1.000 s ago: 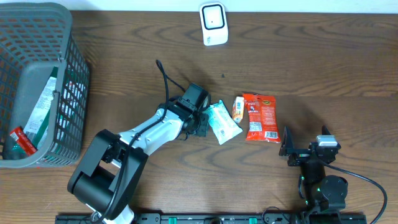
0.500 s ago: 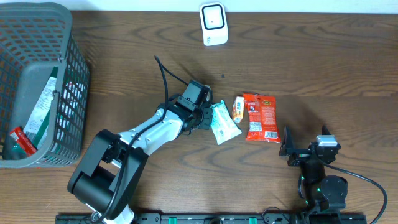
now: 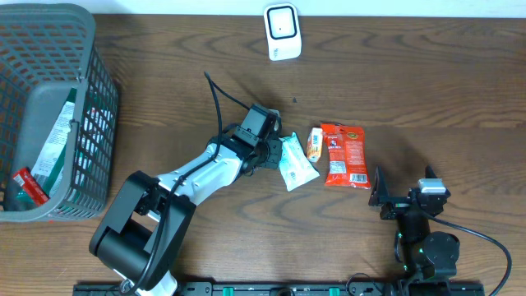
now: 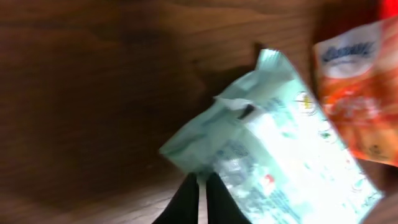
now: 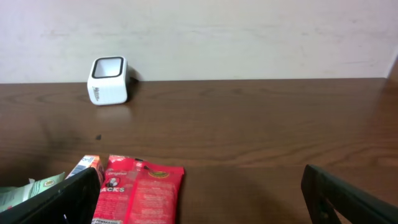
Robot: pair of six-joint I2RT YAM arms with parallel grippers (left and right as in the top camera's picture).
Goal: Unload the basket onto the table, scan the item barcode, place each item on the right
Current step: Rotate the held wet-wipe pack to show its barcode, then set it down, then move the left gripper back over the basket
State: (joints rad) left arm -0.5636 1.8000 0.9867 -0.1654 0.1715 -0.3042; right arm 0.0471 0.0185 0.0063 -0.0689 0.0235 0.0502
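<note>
Dark wood tabletop (image 3: 427,90) is carrying three packets near its middle. Pale green packet (image 3: 294,163) is lying leftmost of them, with the left gripper (image 3: 274,156) shut just above its left end. Pickup step is underway, I judge. Next move is calling for opening the left gripper to grasp the packet, then turning its barcode toward the one scanner (image 3: 281,31) at the far edge. Right gripper (image 5: 202,196) is waiting spread wide by the near edge. One basket (image 3: 99,90) is sitting at the left edge.

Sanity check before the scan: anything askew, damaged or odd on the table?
The pale green packet lies skewed, off the line of the red packet nearby, its end crumpled near the left gripper. Nothing looks spilled or torn.
</note>
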